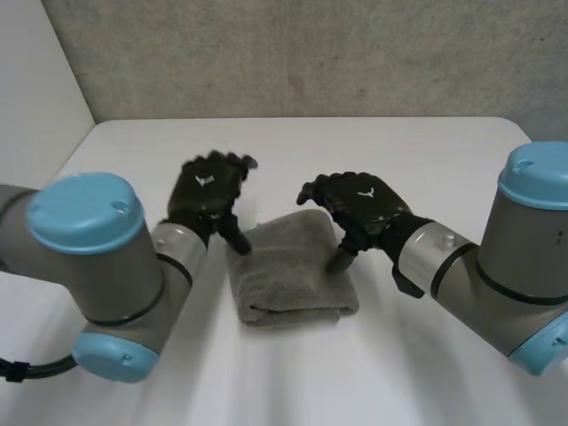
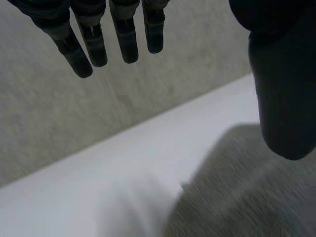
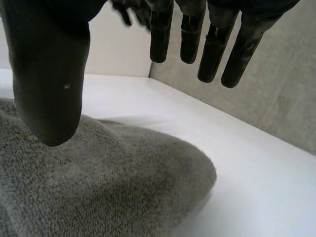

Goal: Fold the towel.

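**Status: towel and robot hands**

1. Towel position. The towel (image 1: 293, 271) lies near the middle of the table (image 1: 426, 160), between the two arms. It forms a compact, thick rectangle of several layers, with a rounded fold along the edge nearest the robot. No loose corner hangs out of the stack.

2. Left robot hand (image 1: 206, 191). It sits at the towel's far left corner. In the left wrist view the fingers (image 2: 126, 34) are straight and spread, clear of the cloth, and the thumb (image 2: 281, 98) points down over the towel (image 2: 247, 197). The hand is wide and holds nothing. Whether the thumb tip touches the cloth cannot be determined.

3. Right robot hand (image 1: 364, 206). It sits over the towel's right edge. In the right wrist view the fingers (image 3: 215, 44) are straight and raised above the table (image 3: 247, 173), and the thumb (image 3: 47, 74) hangs just over the towel (image 3: 108, 187). The hand is wide, with no cloth pinched.

4. Progress assessment. The folding appears largely complete, since the towel is already reduced to a small layered block. What is probably left is to clear both hands away from the towel. Light squaring of the slightly uneven far edge may also be needed, or one further fold if a smaller package is required.
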You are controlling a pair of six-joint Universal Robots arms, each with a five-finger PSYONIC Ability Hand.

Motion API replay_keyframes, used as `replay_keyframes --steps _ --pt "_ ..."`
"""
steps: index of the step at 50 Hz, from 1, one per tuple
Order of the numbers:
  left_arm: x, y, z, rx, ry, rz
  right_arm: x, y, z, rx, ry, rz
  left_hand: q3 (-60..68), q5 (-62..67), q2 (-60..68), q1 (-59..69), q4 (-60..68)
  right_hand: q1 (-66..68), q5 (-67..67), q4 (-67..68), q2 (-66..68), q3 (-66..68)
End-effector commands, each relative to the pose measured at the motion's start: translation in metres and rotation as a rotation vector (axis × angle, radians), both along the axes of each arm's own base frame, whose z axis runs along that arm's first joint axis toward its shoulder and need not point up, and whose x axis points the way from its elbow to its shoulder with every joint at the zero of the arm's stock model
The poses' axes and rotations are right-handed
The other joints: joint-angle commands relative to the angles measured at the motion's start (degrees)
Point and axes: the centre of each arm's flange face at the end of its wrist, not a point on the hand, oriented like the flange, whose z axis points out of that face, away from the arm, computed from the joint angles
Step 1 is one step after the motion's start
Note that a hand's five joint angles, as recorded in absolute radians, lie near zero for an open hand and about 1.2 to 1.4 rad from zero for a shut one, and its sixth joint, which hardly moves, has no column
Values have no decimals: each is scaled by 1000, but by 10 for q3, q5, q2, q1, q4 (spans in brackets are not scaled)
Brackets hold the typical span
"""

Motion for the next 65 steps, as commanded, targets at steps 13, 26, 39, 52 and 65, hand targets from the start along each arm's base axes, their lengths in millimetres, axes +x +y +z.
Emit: replay_keyframes --steps 13,26,39,52,65 --pt "-6 19 -65 214 -152 -38 5 -24 -77 158 95 -56 -43 -127 -44 -46 -49 -124 -92 -110 -121 -121" --pt "5 12 88 -10 174 7 -44 -33 93 -247 -119 -277 -74 -157 -74 -76 -79 -124 -92 -110 -121 -121" --pt "59 -10 138 71 248 184 -81 -34 131 -286 -90 -568 -74 -157 -74 -76 -80 -124 -92 -110 -121 -121" --pt "59 -9 138 74 244 183 -84 -40 125 -263 -74 -576 -74 -157 -74 -76 -80 -124 -92 -110 -121 -121" --pt "59 -8 139 68 241 177 -41 -35 72 -185 -25 -244 -74 -157 -74 -76 -80 -124 -92 -110 -121 -121"
